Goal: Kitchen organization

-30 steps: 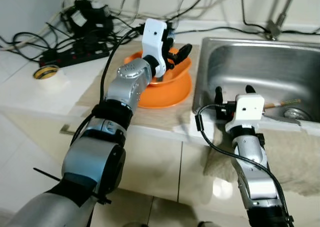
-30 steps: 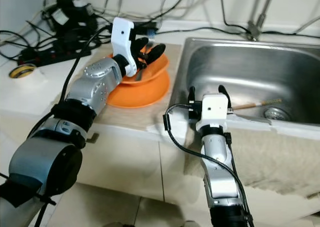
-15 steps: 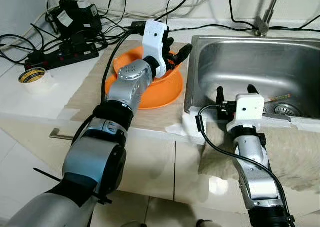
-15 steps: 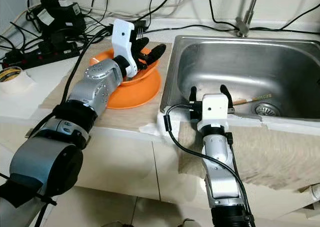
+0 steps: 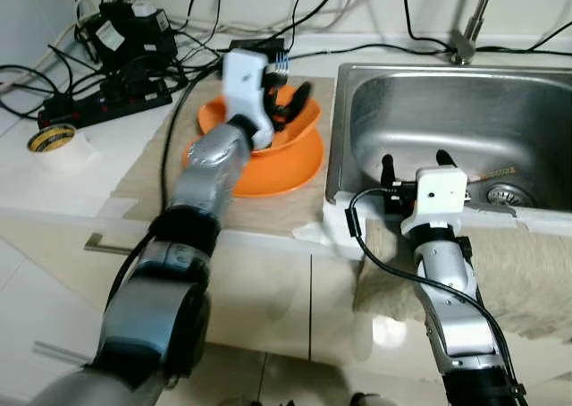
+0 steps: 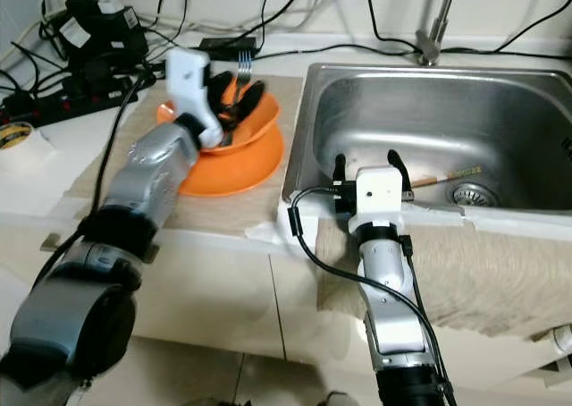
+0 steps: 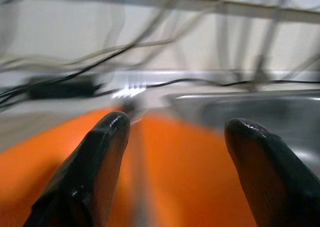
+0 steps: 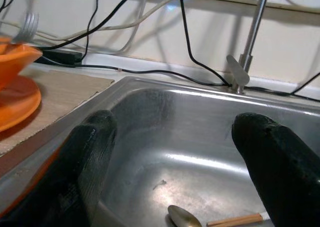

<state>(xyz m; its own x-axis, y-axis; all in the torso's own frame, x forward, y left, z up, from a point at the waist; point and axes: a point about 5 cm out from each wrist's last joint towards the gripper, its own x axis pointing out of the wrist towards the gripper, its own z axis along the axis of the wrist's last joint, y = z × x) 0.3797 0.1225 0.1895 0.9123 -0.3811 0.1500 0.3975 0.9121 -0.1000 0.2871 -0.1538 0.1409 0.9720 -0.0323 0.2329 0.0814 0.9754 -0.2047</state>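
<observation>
Left eye view: at the far left of the counter [image 5: 54, 187], a roll of tape [image 5: 51, 140] is seen lying flat, with a black power strip [image 5: 103, 102] and a tangle of cables behind it near the wall. To the right, a beige mat [image 5: 259, 205] is laid on the counter, and an orange bowl [image 5: 290, 129] is stacked on an orange plate [image 5: 286, 169] upon it. A metal fork [image 5: 280, 64] is seen standing in the bowl, its tines raised above the rim toward the wall. The left gripper [image 5: 284, 104] is positioned over the bowl with its fingers spread apart; in the left wrist view, which is blurred, the fork handle is seen between the two fingers [image 7: 95, 162], and contact cannot be confirmed.

Just beside the mat's right edge, a stainless steel sink [image 5: 357, 156] with smooth, rounded walls is set into the counter. A metal spoon and wooden chopsticks are seen lying on its floor near the drain [image 5: 511, 194]. A faucet [image 5: 474, 17] is mounted behind the basin. The right gripper [image 5: 411, 166] is held at the sink's front rim, fingers apart, nothing between them. A beige towel [image 5: 536, 267] is draped over the counter's front edge to its right.
</observation>
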